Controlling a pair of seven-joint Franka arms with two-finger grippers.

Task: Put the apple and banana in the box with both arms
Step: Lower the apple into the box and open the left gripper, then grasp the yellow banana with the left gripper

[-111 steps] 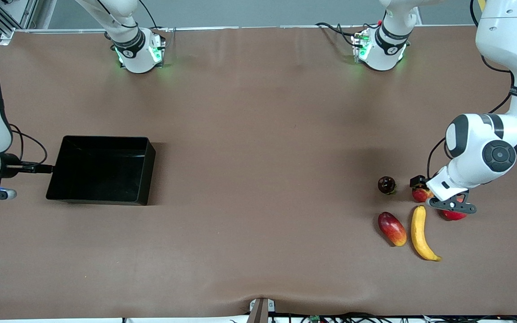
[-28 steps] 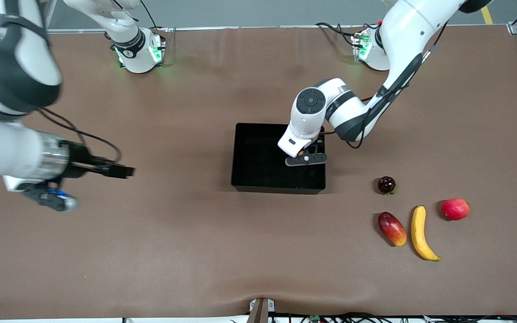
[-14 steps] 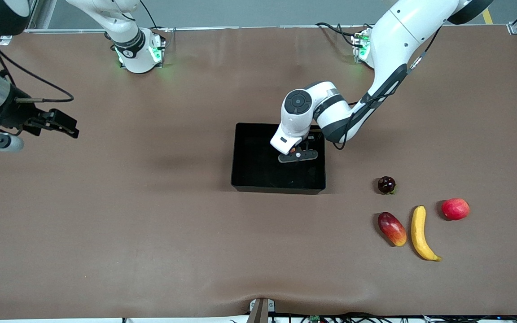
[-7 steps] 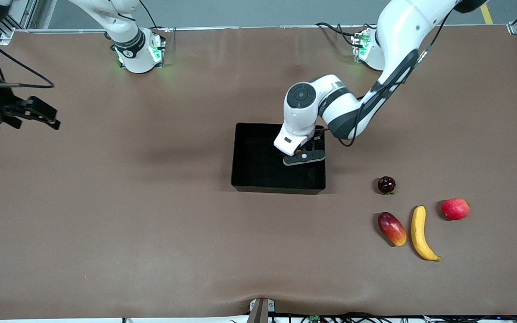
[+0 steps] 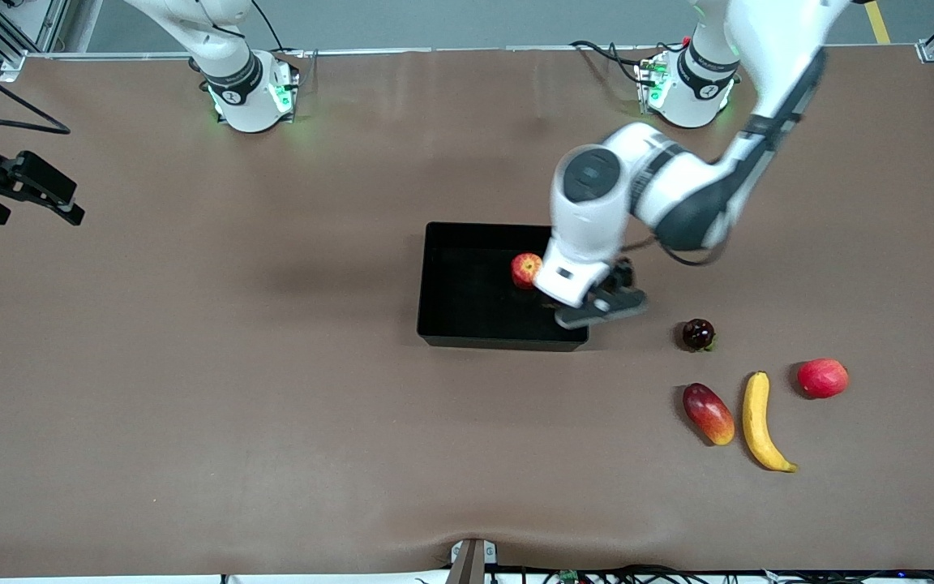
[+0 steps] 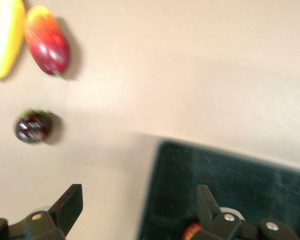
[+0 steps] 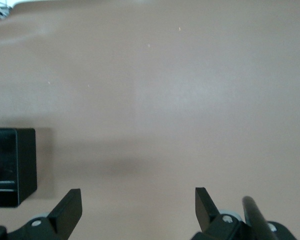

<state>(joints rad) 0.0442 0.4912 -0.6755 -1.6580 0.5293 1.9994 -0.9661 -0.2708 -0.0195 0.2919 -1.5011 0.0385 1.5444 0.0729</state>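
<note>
From the front view, the apple [image 5: 525,268] lies inside the black box [image 5: 467,337], toward the left arm's end of it. My left gripper [image 5: 606,298] hangs over the box's wall at that same end, fingers spread and holding nothing. The banana [image 5: 760,422] lies on the brown table [image 5: 272,405], well apart from the box, toward the left arm's end and nearer the front camera. Just beside it lies an elongated red-and-yellow fruit [image 5: 708,413]; a plain red fruit [image 5: 822,378] sits on the banana's other flank, and a small dark round fruit [image 5: 698,333] sits farther from the camera than those three. My right gripper [image 5: 25,191] waits at the right arm's end, over the table's edge, fingers apart and empty

In the left wrist view, my two black fingers [image 6: 67,207] stand wide apart with the box's edge [image 6: 157,190] between them. A sliver of red apple [image 6: 192,231] peeks out by one finger. The dark fruit [image 6: 32,126], the red-and-yellow fruit [image 6: 47,40] and part of the banana [image 6: 5,37] lie on the table past the box

In the right wrist view, my fingers [image 7: 67,210] are spread over bare table, with one corner of the box [image 7: 12,167] in sight
</note>
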